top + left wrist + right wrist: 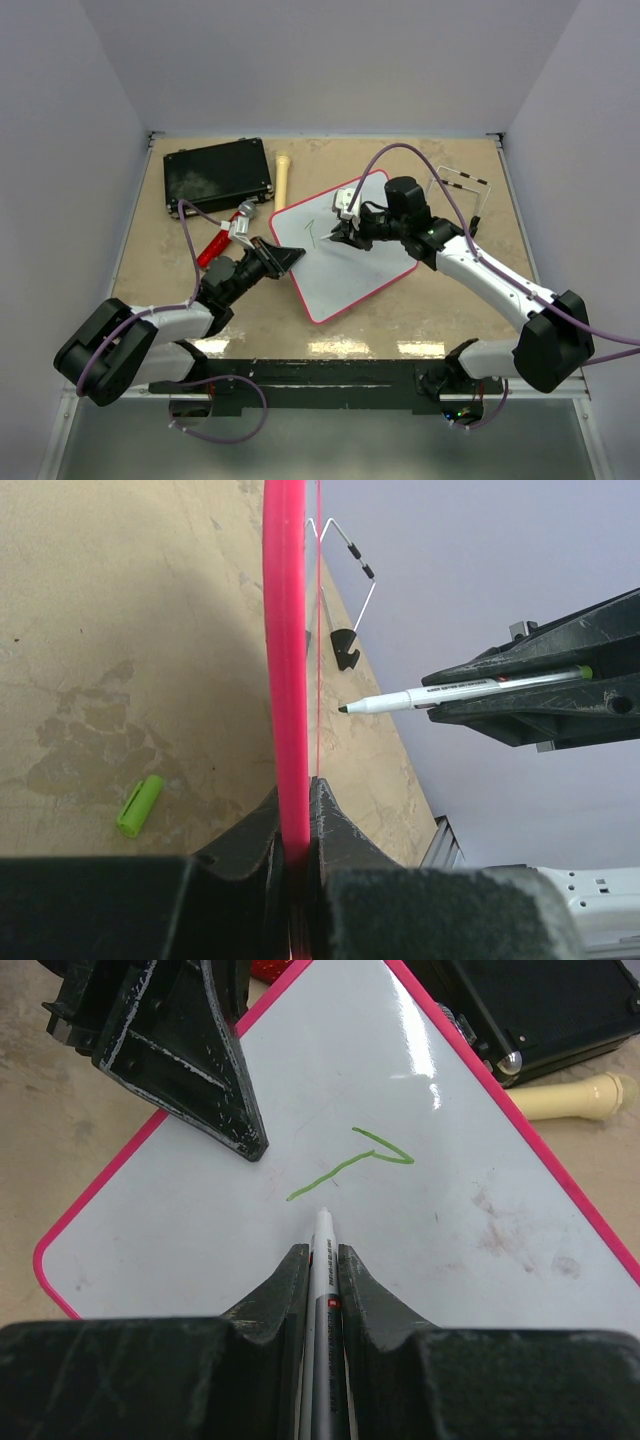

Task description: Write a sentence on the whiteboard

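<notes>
We see the right gripper (322, 1255) pressed together on a marker (322, 1228), pinching its barrel so that the pale tip juts just past the fingertips. The tip points at the whiteboard (470, 1170), which lies directly beneath this gripper; we cannot tell whether the tip touches it. Just beyond the tip sits the sentence (350, 1165), of which only a single bent green stroke shows.

Ahead and to the left of the right gripper, the left gripper (297, 798) has its jaws nearly closed on the whiteboard's pink rim, clamping it partway along a side. On the surface (420, 310) to one side of the left gripper lies a small green cap (139, 806). A red-handled tool (213, 245) lies close beside this arm.

Farther out, past the board's far edge, we find a cream handle (283, 180) and a black case (217, 175) just beside it. Behind the right gripper stands a wire stand (465, 185). The surface is mottled tan, enclosed by plain white walls.
</notes>
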Motion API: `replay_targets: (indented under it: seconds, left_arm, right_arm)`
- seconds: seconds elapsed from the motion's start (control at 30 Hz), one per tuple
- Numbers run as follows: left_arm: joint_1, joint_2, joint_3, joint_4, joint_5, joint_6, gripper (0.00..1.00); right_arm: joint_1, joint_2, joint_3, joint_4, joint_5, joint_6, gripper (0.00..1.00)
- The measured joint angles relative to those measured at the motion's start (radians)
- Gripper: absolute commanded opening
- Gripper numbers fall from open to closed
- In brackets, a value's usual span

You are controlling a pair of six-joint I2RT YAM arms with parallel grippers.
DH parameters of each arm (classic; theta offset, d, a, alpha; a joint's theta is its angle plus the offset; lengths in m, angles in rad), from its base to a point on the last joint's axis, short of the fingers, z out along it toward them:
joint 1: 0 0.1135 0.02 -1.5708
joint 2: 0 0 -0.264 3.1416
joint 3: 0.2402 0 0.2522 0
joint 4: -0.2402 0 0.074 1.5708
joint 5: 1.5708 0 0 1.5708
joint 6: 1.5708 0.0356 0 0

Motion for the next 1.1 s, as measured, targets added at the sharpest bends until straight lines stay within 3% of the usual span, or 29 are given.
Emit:
replay_targets:
  seconds: [1.1]
  left_arm:
    - [0.000,0.000,-0.005,0.008,0.000,0.000,0.00]
  right_arm:
    - [0.013,0.032,0.000,0.014,0.006,0.022,0.00]
